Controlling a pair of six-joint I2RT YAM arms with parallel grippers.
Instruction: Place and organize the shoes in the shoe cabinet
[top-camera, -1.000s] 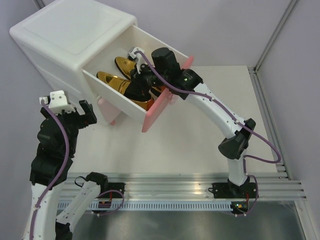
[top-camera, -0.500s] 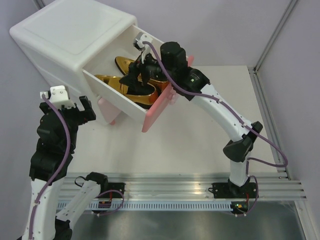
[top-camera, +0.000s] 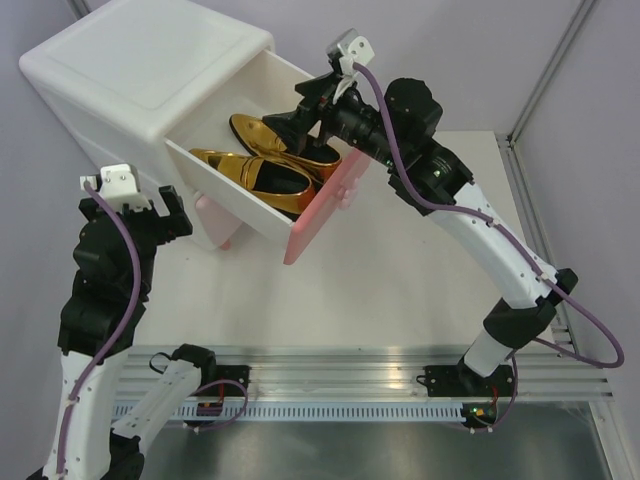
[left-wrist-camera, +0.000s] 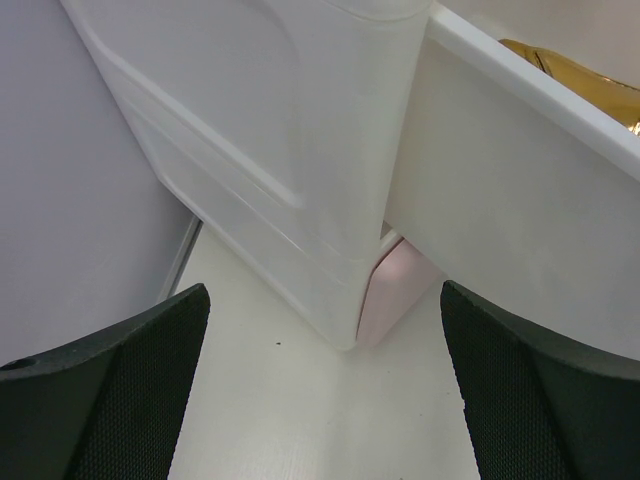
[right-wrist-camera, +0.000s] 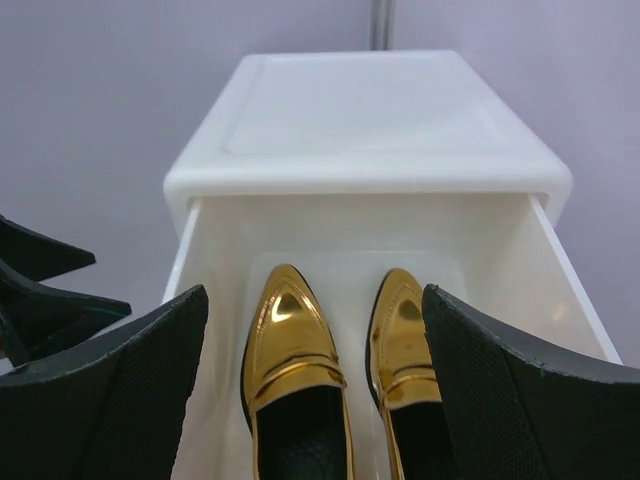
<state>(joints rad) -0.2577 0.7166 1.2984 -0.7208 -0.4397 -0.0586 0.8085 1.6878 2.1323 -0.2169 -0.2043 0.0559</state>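
Your right pincer (right-wrist-camera: 315, 295) hangs spread and empty over the open upper drawer (top-camera: 318, 212) of the shoe cabinet (top-camera: 150, 70). The left pincer (left-wrist-camera: 322, 300), also spread and empty, sits beside the cabinet's side wall. Two gold loafers (right-wrist-camera: 292, 350) lie side by side in the drawer, toes rearward. They look light, stiff and slick, so pinch the collar edge, not the glossy toe.

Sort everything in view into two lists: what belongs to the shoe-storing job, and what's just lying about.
Belongs to the job:
- gold shoe and second gold shoe, side by side in the open drawer
- shoe cabinet

Just there:
- table
- metal rail along its near edge
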